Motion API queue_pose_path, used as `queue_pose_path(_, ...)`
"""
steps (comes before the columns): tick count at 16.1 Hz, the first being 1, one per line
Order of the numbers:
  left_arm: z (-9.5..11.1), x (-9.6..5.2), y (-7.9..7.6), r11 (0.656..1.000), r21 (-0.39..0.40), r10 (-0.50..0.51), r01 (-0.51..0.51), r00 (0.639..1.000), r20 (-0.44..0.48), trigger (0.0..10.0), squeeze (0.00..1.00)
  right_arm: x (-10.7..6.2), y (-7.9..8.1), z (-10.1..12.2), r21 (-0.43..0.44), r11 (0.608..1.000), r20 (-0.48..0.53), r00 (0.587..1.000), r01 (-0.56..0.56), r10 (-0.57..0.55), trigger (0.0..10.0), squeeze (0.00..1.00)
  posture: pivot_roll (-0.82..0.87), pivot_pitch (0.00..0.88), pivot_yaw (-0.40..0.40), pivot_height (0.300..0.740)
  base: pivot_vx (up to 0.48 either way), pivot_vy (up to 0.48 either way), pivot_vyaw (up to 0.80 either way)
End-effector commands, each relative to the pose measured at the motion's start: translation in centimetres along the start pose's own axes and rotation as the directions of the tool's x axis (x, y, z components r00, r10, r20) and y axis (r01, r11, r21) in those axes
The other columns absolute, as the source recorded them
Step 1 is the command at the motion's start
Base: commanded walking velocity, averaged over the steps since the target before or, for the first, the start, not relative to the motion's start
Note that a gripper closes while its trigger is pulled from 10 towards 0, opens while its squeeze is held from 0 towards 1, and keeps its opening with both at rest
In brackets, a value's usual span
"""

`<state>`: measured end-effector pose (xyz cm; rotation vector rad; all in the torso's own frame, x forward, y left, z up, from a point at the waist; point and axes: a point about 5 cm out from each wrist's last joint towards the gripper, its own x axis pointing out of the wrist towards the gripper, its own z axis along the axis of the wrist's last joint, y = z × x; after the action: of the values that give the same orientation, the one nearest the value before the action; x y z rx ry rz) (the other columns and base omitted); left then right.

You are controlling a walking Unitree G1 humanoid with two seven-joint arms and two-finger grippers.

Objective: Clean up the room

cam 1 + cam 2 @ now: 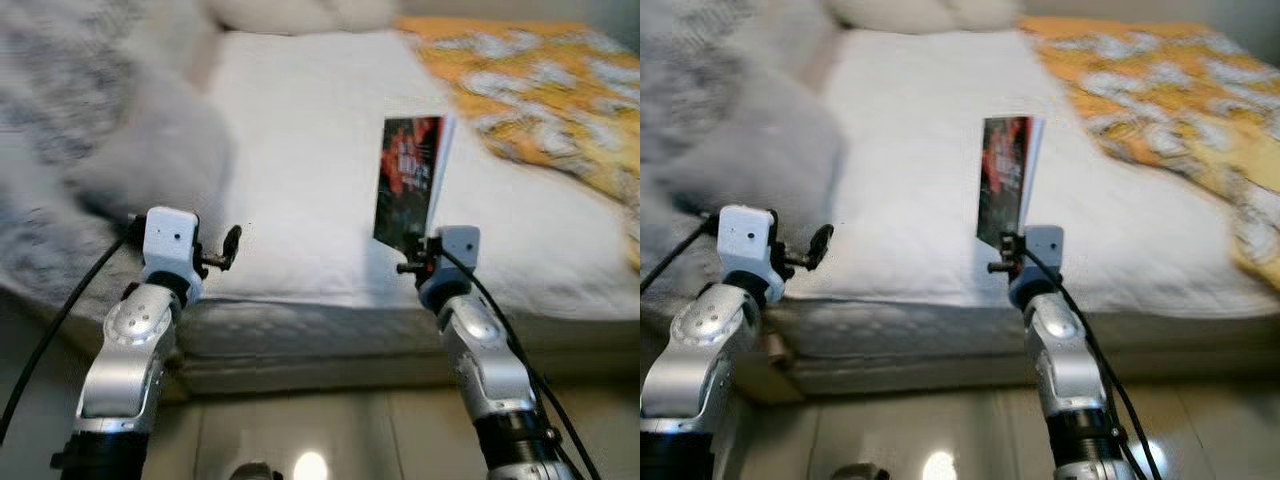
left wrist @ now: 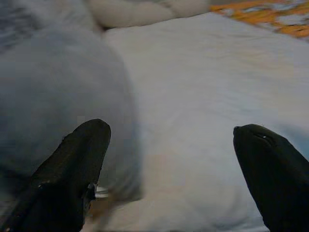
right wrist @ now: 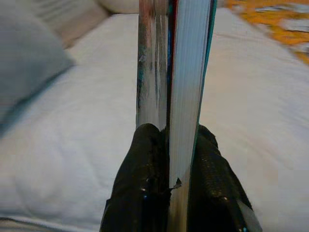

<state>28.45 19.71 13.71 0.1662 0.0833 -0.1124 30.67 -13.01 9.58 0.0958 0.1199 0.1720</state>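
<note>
Right gripper (image 3: 169, 159) clenched on the lower edge of a book (image 1: 408, 178), held upright at centre frame over the white mattress (image 1: 300, 130). Left gripper (image 2: 169, 159) spread wide with nothing between its fingers, lower left beside a grey pillow (image 1: 150, 150). Probably early: book lifted but not yet put away, orange patterned cover (image 1: 540, 90) at upper right left rumpled.

White-sheeted bed (image 1: 310, 150) with grey pillow (image 1: 130, 150), orange patterned quilt (image 1: 540, 90), pale pillows (image 1: 300, 12).
</note>
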Motion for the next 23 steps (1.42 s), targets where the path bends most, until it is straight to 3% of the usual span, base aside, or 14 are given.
queue_pose_path(1,0.04,0.09,-0.13,1.000,-0.005,0.001,-0.001,1.000,0.004,10.0,0.00,0.09,-0.43,0.99,-0.005,1.000,0.043,0.999,0.009,-0.009,10.0,0.00,0.02,0.000,0.006,0.740,0.345,0.000,0.00)
queue_pose_path(23,0.00,0.05,0.09,1.000,0.001,-0.009,0.009,1.000,0.010,10.0,0.00,0.09,-0.17,0.53,-0.015,1.000,0.040,0.999,0.004,-0.004,10.0,0.00,0.03,0.000,0.010,0.740,0.372,0.000,0.00)
